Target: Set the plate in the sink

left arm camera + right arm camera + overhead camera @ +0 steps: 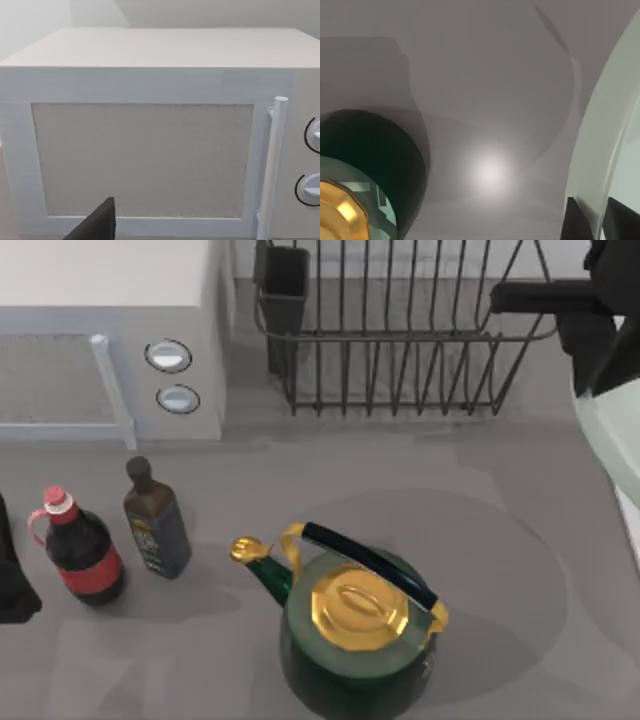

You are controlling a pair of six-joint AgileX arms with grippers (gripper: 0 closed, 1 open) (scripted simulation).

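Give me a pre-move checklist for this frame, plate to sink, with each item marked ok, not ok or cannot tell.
1. Plate held: ok. In the right wrist view the right gripper has its dark fingers either side of the plate rim.
2. Plate lifted clear of the counter: ok, judging by the top view, where it sits at the right edge with its round shadow left on the table.
3. Plate clear of the kettle: ok, well apart.
4. Plate clear of the dish rack: cannot tell.
5. Sink free to receive it: cannot tell.
6. Left gripper out of the way: ok, at the far left edge.
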